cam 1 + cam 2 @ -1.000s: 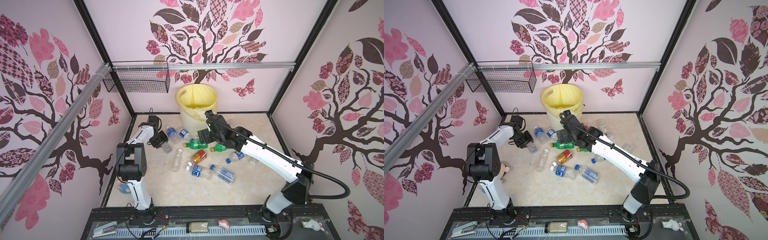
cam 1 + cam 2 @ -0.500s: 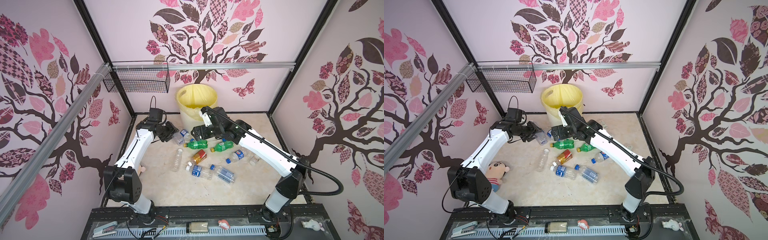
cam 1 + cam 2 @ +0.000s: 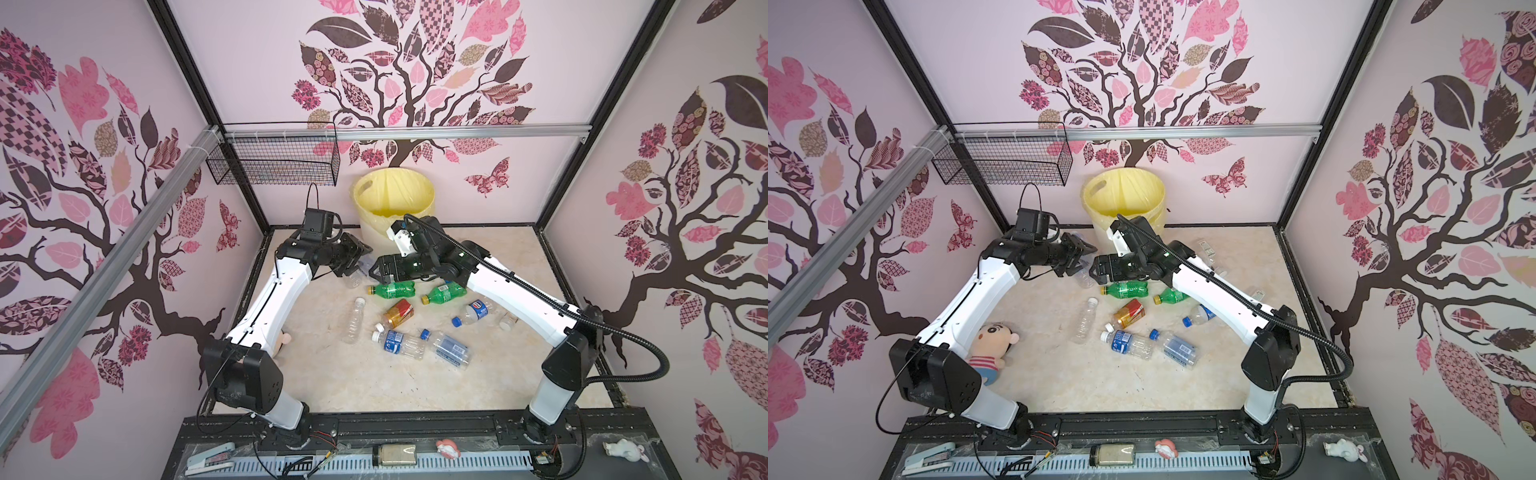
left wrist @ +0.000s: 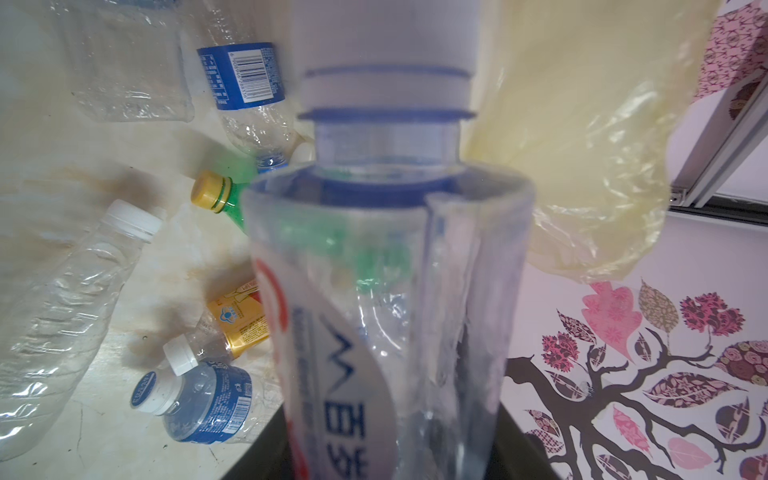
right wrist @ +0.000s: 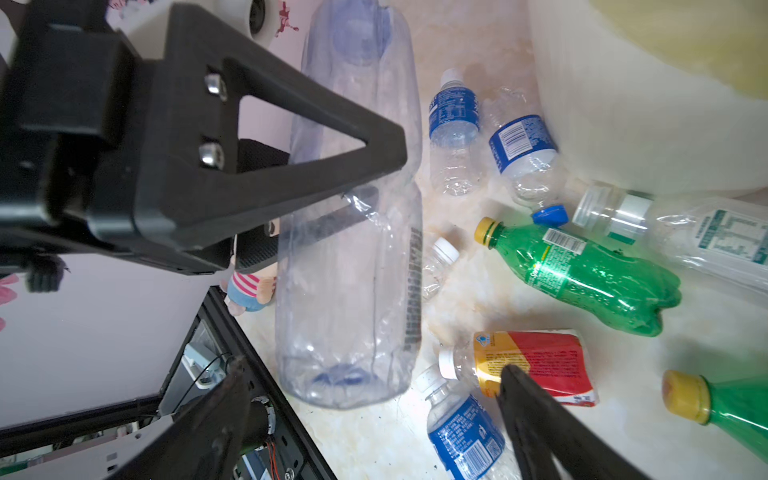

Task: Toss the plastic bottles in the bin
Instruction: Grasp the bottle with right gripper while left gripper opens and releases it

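We see the cream bin with its yellow bag standing just beyond both grippers. We judge this is why the left gripper sits clear of the floor beside its wall: it is clamped across the body of a large clear bottle, cap pointing up toward the wrist camera, ready to go over the rim. The right gripper, its jaws spread wide and empty, hangs just beside that bottle and above a green bottle, probably its next pick, while the amber bottle and small blue-labelled bottles lie scattered below and behind it.
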Tool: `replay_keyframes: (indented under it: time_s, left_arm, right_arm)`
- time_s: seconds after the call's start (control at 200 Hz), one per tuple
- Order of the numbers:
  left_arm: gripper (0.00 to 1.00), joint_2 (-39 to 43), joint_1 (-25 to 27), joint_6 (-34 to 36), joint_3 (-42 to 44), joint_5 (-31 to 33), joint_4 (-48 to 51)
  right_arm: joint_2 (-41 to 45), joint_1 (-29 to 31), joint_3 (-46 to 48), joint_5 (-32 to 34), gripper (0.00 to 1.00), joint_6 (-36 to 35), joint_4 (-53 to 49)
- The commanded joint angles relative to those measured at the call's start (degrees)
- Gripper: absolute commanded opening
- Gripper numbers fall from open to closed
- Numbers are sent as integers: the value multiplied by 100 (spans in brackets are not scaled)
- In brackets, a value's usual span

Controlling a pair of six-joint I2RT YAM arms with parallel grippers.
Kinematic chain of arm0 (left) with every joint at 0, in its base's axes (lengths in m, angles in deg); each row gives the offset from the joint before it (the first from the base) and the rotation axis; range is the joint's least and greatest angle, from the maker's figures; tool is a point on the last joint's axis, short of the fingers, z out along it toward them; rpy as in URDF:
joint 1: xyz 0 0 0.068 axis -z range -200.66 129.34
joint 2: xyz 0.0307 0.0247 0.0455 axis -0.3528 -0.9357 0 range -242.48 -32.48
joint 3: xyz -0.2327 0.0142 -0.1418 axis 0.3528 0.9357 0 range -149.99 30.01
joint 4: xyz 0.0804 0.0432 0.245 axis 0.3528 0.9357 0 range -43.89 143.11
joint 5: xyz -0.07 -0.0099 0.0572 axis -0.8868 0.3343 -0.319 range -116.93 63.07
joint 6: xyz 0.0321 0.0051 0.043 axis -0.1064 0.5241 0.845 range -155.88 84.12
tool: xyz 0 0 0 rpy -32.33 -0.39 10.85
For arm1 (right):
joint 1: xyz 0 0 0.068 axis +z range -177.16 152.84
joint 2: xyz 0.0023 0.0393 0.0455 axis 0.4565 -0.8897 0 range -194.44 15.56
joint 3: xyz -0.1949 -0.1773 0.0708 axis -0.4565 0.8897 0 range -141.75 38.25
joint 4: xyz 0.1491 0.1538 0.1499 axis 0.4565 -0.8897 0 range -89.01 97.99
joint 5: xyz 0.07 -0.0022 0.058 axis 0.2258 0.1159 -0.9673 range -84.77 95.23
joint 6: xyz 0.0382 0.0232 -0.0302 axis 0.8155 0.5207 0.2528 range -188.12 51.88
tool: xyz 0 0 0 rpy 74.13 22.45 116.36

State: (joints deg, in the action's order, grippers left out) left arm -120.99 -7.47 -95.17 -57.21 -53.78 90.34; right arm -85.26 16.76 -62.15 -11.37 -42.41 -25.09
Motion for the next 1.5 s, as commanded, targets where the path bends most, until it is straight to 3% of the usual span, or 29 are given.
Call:
replay_keyframes:
  time_s: [0.0,0.285,0.77,1.06,1.205,1.365,1.43,1.495]
  left_arm:
    - [51,149,61,-161,-247,-127,-107]
    - [51,254,152,-296,-252,-199,-113]
    - [51,387,198,-320,-102,-124,32]
    - [57,422,198,-465,-315,222,137]
    - [66,196,151,-392,-1039,323,472]
    - [83,-107,-84,-290,-2050,323,980]
    - [96,-152,-233,-301,-2345,251,1022]
    - [97,-196,-407,-294,-2688,141,1048]
  right_arm:
    - [-175,-4,51,-291,95,162,228]
    - [-380,-18,-184,-292,88,182,316]
    - [-265,-92,-30,-65,60,357,648]
    - [6,-255,70,111,45,371,650]
    - [88,-392,-81,330,44,166,474]
    - [37,-583,-668,669,43,-127,64]
    - [-6,-649,-928,839,43,-241,-89]
    - [-75,-686,-1263,971,43,-406,-252]
